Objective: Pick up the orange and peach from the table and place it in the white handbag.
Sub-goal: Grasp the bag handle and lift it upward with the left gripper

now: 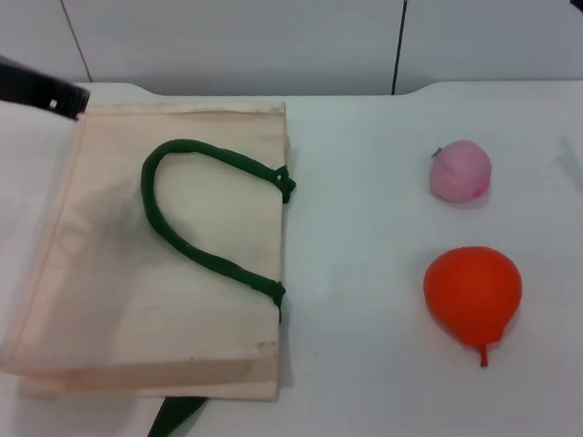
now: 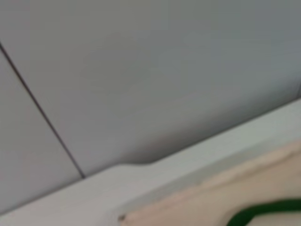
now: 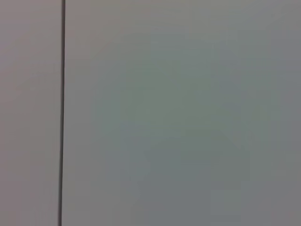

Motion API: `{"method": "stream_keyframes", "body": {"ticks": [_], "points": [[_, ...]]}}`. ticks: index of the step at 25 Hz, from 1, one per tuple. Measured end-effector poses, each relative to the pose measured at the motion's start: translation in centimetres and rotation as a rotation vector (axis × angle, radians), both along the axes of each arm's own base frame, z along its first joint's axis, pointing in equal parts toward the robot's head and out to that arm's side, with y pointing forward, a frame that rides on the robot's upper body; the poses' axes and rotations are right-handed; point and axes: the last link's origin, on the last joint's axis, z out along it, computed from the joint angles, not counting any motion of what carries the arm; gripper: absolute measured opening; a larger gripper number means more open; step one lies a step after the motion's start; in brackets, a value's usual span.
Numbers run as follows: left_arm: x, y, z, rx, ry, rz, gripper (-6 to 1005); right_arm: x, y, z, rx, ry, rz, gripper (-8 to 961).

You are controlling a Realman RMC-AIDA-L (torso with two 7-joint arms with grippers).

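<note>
**Fruit and bag, on table**

Bag (image 1: 127, 278): cream fabric, lying flat at left, dark green handle looped across its top face (a green strap pokes out beneath the near edge). Peach (image 1: 460, 172): pale pink, well right of bag. Orange (image 1: 473, 291): glossy orange-red, just nearer than peach, pointed tip toward the near edge.

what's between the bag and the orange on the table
Nothing: in the head view only bare table separates the white handbag from the orange.
</note>
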Motion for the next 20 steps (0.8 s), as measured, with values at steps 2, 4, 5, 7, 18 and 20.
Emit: {"method": "stream_keyframes", "body": {"ticks": [2, 4, 5, 7, 18, 20], "points": [[0.0, 0.2, -0.1, -0.013, 0.026, 0.019, 171, 0.0, 0.0, 0.0, 0.0, 0.0, 0.001, 873], [0.0, 0.3, -0.2, -0.021, 0.037, 0.023, 172, -0.1, 0.0, 0.0, 0.0, 0.0, 0.002, 872], [0.0, 0.3, -0.2, -0.024, 0.039, 0.023, 172, -0.1, 0.0, 0.0, 0.0, 0.001, 0.003, 872], [0.1, 0.7, -0.4, -0.029, 0.038, 0.016, 173, -0.2, 0.1, 0.0, 0.001, 0.002, 0.005, 872], [1.2, 2.6, -3.4, -0.1, 0.027, 0.0, 367, -0.6, 0.2, 0.0, -0.007, 0.005, 0.012, 871], [1.3, 2.7, -3.6, -0.103, 0.028, -0.002, 387, -0.6, 0.2, 0.0, -0.007, 0.005, 0.012, 871]]}}
